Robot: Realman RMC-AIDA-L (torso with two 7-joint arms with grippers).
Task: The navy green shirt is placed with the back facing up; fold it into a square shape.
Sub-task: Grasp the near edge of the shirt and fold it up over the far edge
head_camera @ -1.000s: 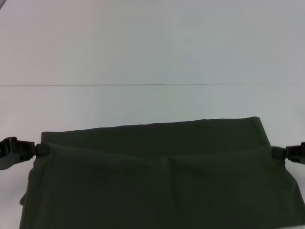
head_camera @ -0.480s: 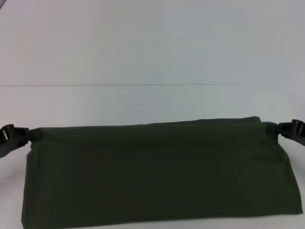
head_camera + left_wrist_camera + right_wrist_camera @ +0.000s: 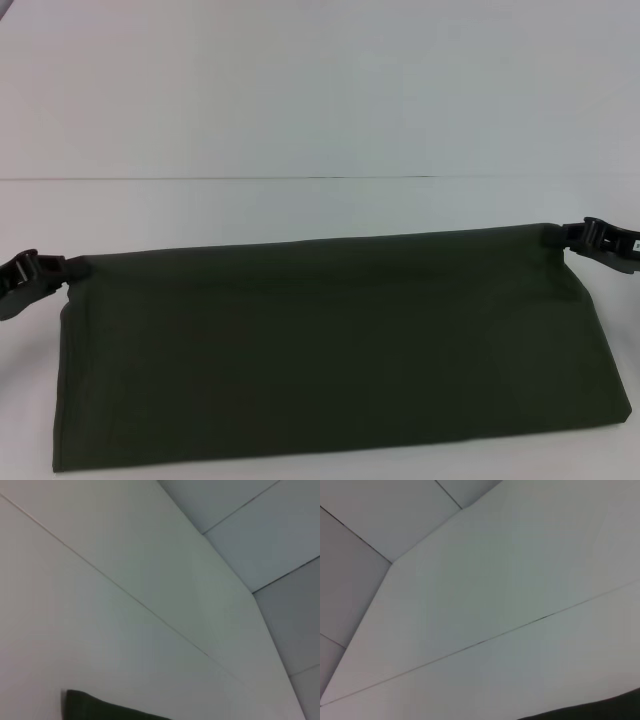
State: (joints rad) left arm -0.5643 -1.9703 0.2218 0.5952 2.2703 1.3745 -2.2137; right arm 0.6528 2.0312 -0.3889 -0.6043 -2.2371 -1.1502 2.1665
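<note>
The navy green shirt (image 3: 330,350) hangs as a wide dark olive band in the lower half of the head view, stretched taut between both grippers. My left gripper (image 3: 60,268) is shut on its upper left corner. At the upper right corner my right gripper (image 3: 556,236) is shut on the cloth too. The top edge runs straight and slopes slightly up toward the right. A dark strip of the shirt (image 3: 110,710) shows in the left wrist view, and another strip of the shirt (image 3: 590,711) in the right wrist view. No lettering is visible.
A white table (image 3: 320,110) stretches beyond the shirt, with a thin seam (image 3: 250,179) running across it. The wrist views show the table's far edge (image 3: 235,575) and grey floor tiles (image 3: 355,545) beyond it.
Both grippers have moved away from me with the shirt's edge. The near layer has been carried over the far one, the sag in the middle is gone and the top edge is taut.
</note>
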